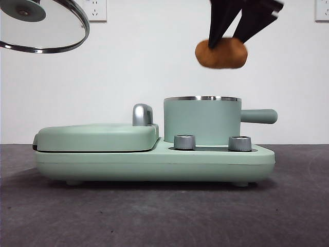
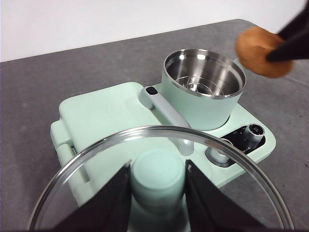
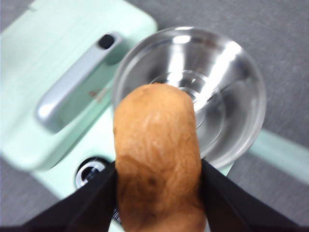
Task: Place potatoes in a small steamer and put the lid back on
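Note:
My right gripper (image 1: 230, 37) is shut on the orange-brown potato (image 1: 221, 53) and holds it in the air above the open steamer (image 1: 202, 121), slightly toward its handle side. In the right wrist view the potato (image 3: 157, 154) hangs over the near rim of the steel-lined pot (image 3: 227, 96). My left gripper (image 2: 158, 181) is shut on the green knob (image 2: 157, 176) of the glass lid (image 2: 96, 159) and holds it high at the far left of the front view (image 1: 46, 31). The steamer (image 2: 203, 89) is open and empty inside.
The steamer stands on a mint-green cooker base (image 1: 154, 162) with two silver dials (image 1: 185, 142) in front. The flat griddle cover (image 1: 97, 136) with a chrome handle (image 1: 142, 114) lies to the left. Dark grey table around.

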